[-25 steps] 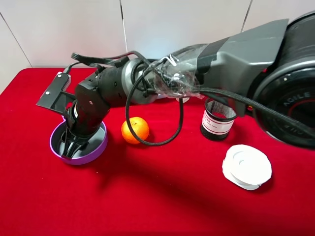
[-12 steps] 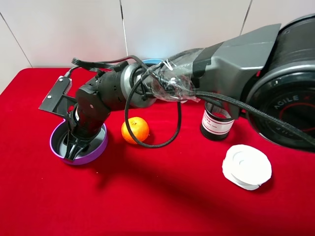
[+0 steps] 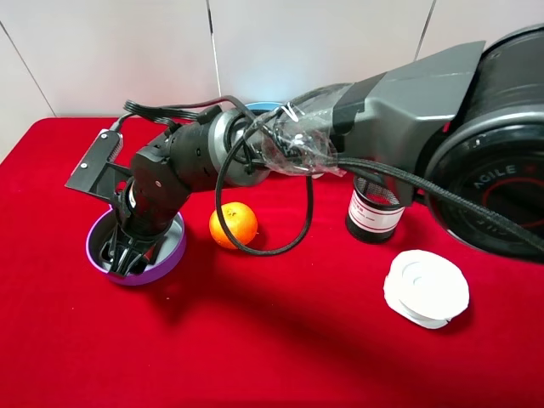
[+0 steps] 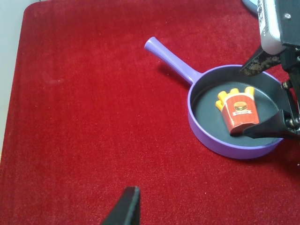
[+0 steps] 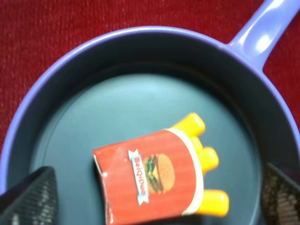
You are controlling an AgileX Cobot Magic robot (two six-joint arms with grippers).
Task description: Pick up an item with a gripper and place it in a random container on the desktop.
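The right claw [image 3: 124,255] hangs low in the pan [image 5: 140,32] with jaws spread wide either side of the fries [image 5: 150,183], which lie flat on its grey floor, so the drop looks done.

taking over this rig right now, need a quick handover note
Right gripper: jaws open, lowered into the purple pan, one on either side of the fries, not clamped on them.
Left gripper: only one fingertip shows, so its state is unclear; it is off to the side of the pan.
The fries lie flat on the pan's grey floor.
Done: the item is in a container.
Left: probably just lifting the right arm clear.
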